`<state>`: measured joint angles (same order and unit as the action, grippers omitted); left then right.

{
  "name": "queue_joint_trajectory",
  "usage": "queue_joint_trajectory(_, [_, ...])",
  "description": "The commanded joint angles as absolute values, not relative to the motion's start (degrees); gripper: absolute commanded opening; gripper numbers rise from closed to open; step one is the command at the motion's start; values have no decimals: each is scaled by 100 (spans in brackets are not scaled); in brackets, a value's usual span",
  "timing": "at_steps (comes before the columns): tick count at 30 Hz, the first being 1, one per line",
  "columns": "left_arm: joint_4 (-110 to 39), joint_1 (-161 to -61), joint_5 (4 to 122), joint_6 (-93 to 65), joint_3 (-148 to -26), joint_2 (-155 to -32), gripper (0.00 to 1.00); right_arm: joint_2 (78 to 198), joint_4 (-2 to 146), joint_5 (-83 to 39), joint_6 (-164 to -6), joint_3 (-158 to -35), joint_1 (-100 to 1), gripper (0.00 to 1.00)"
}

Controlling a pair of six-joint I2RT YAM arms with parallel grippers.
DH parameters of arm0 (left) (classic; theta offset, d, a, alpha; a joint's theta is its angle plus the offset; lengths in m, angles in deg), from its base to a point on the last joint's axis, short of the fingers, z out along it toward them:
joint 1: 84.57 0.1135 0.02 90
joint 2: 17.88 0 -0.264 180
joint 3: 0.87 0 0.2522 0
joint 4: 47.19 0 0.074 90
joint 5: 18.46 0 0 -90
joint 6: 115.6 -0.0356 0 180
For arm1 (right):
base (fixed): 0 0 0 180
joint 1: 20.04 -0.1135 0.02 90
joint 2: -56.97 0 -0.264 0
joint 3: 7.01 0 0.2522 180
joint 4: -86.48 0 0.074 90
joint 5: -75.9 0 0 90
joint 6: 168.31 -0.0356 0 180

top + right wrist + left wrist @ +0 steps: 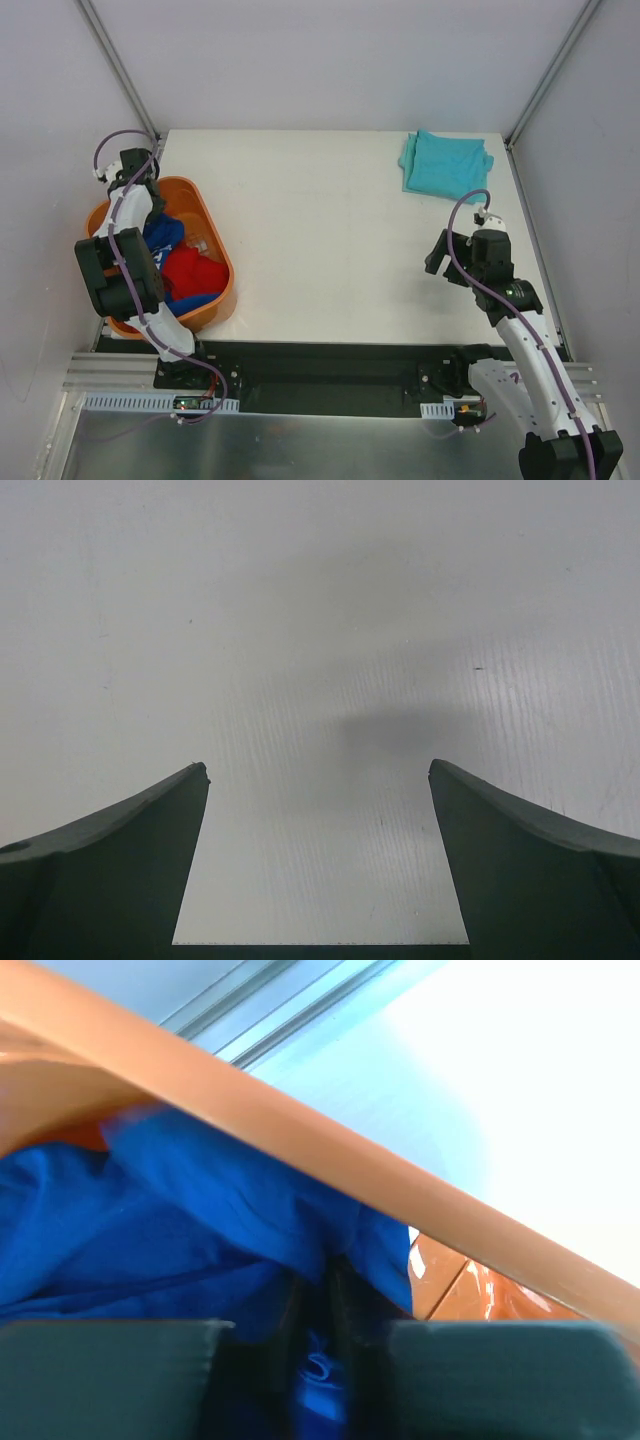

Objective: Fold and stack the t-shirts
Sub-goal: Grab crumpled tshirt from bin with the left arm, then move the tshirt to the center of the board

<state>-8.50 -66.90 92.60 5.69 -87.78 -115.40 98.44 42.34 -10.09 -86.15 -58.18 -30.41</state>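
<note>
Your left gripper [318,1360] pinches a fold of the blue shirt [180,1230] in the orange tub [330,1150] while the right gripper [318,860] gapes empty over the table [320,630]; the cloth looks light and limp, so take a thick fold

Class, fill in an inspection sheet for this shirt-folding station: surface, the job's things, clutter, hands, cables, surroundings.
Surface: white table, bare in the middle.
Job's things: teal t-shirt folded at the far right corner; blue t-shirt and red t-shirt crumpled in the orange tub on the left.
Clutter: a small clear plastic item in the tub.
Hands: left hand down in the tub, closed on the blue t-shirt; right hand open above bare table, holding nothing.
Cables: a purple cable runs along each arm.
Surroundings: white walls with metal corner posts.
</note>
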Motion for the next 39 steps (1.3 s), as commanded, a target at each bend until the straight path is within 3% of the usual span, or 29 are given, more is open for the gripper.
queue_joint_trajectory(1, [-1066,-6682,9018,472,-8636,-11370,0,9810,4345,-1146,-8534,-6077,-3085,97])
queue_joint_trajectory(6, [-1066,-6682,8685,709,-8399,-10483,0,9757,4389,-1278,-8508,-6033,-3094,97])
queue_joint_trajectory(14, [-1250,-6779,7868,1246,-8520,-7855,0,9274,4529,-1743,-8508,-5804,-3112,97])
queue_joint_trajectory(16, [-1487,-6787,7394,1176,-8722,-7372,0,9116,4529,-1779,-8473,-5716,-3112,97])
queue_joint_trajectory(19, [-2154,-6796,5473,1087,-9267,-7202,0,8940,4503,-1779,-8455,-5602,-3120,97])
queue_joint_trajectory(21, [-2706,-6814,3794,1341,-9907,-7333,0,8835,4477,-1779,-8446,-5567,-3112,97])
queue_joint_trajectory(24, [-3288,-7242,2623,1930,-10769,-7808,0,8703,4433,-1823,-8429,-5514,-3120,97])
queue_joint_trajectory(30, [-3641,-9366,2277,2002,-12772,-9273,0,8387,4398,-1823,-8429,-5356,-3121,97])
queue_joint_trajectory(39, [-3650,-11084,2416,2344,-15709,-11700,0,8114,4441,-1902,-8429,-5268,-3121,97])
